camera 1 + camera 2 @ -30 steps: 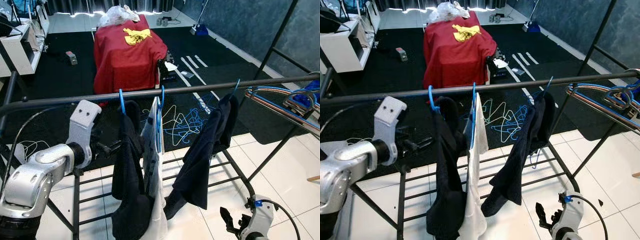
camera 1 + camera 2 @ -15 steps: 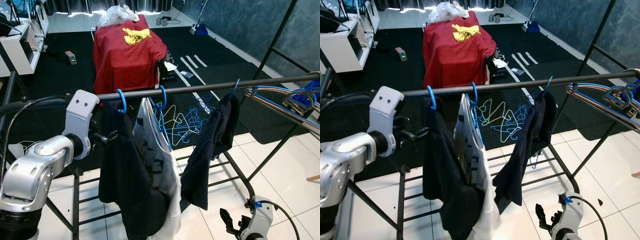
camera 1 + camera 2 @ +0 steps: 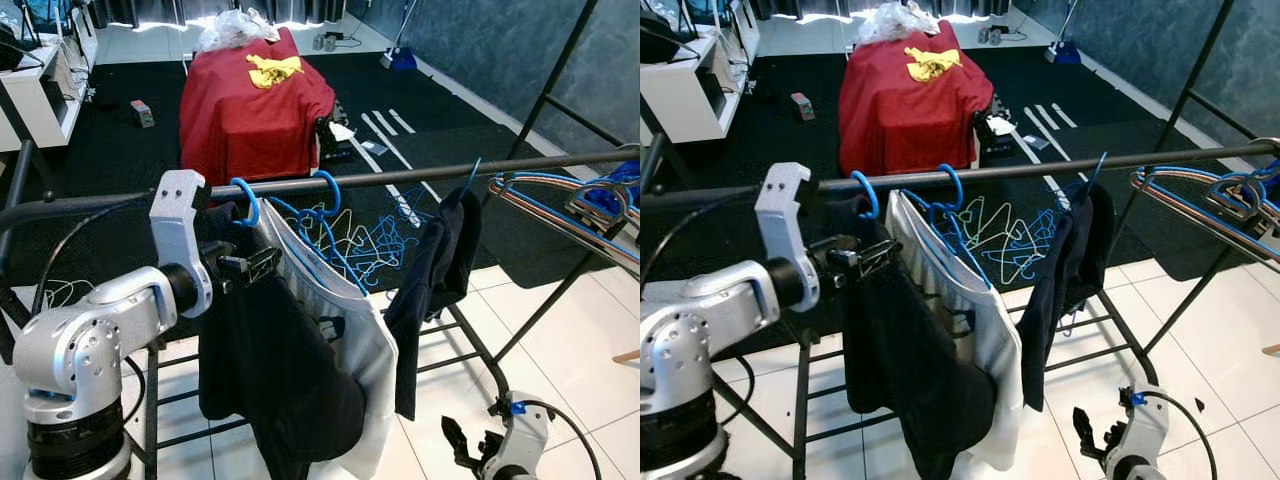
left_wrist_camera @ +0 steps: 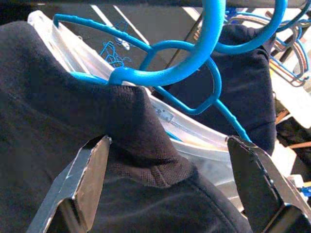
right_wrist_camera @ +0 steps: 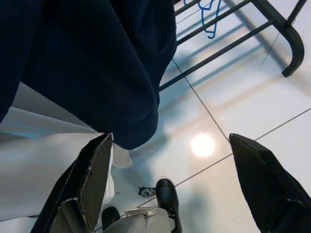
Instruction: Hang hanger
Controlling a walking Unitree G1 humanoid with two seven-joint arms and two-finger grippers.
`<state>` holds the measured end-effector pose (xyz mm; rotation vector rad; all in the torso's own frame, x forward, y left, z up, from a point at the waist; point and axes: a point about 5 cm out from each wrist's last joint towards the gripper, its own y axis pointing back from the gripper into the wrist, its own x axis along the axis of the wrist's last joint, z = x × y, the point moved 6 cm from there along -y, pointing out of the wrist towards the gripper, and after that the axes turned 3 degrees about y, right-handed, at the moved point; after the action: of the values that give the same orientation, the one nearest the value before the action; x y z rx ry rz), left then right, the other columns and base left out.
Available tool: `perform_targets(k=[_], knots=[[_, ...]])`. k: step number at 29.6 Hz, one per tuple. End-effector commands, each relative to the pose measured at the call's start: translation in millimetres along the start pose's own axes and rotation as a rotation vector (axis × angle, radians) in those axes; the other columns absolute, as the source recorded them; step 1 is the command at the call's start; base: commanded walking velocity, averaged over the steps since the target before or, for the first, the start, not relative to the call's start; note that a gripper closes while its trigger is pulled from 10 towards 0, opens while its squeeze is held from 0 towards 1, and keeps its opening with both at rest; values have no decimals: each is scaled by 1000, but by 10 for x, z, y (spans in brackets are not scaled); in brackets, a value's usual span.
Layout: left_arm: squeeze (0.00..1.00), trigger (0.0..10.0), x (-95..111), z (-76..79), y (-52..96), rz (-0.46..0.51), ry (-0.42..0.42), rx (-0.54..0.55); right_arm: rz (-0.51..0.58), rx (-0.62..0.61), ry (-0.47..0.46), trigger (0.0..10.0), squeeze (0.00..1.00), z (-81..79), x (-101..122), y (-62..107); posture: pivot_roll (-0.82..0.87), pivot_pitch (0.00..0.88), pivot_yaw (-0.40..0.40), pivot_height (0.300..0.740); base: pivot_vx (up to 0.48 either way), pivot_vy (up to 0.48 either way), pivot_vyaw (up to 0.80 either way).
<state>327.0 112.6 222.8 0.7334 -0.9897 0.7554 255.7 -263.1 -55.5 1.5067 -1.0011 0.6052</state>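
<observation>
The left claw (image 3: pixel 262 264) sits just under the rail (image 3: pixel 400 176), its black fingers (image 4: pixel 82 179) spread apart and released, with the shoulder of the black shirt (image 3: pixel 265 380) lying loose between them rather than pinched. Right above the fingertips the blue hanger (image 4: pixel 194 63) carrying that shirt has its hook over the rail, so the hanging step looks done — what is in hand now is moving the open claw in toward the shirt.

The next move, as I judge it, calls for moving the claw further right, in along the shirt, without snagging the cloth or tugging the hook off the bar. Room is tight on the far side of the claw: a second blue hanger (image 3: pixel 325 200) with a white shirt (image 3: pixel 350 330) hangs just beside the black one, touching it, and a dark garment (image 3: pixel 435 270) hangs farther along the rail. A bundle of spare hangers (image 3: pixel 575 205) juts in from the far right end. Behind the claw, toward the robot, the rail is bare — that is the open side.

The right claw (image 3: pixel 468 452) hangs idle well above the tiled floor (image 3: pixel 560 350), fingers open, well apart from the rack's lower bars (image 3: pixel 460 330).
</observation>
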Motion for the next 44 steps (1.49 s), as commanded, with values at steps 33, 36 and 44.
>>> perform_targets(k=[33,36,44], knots=[[0,10000,-40,517,22,-9,109,-250,7,-10,-26,10000,0,16,-19,1,-81,122,-58,740,0,0,0],[0,10000,20,564,26,27,144,-295,8,-9,-25,10000,0,12,-15,2,-82,120,-57,740,0,0,0],[0,10000,-105,657,40,-17,181,-364,5,-9,-24,10000,0,21,-23,-1,-83,114,-58,740,0,0,0]])
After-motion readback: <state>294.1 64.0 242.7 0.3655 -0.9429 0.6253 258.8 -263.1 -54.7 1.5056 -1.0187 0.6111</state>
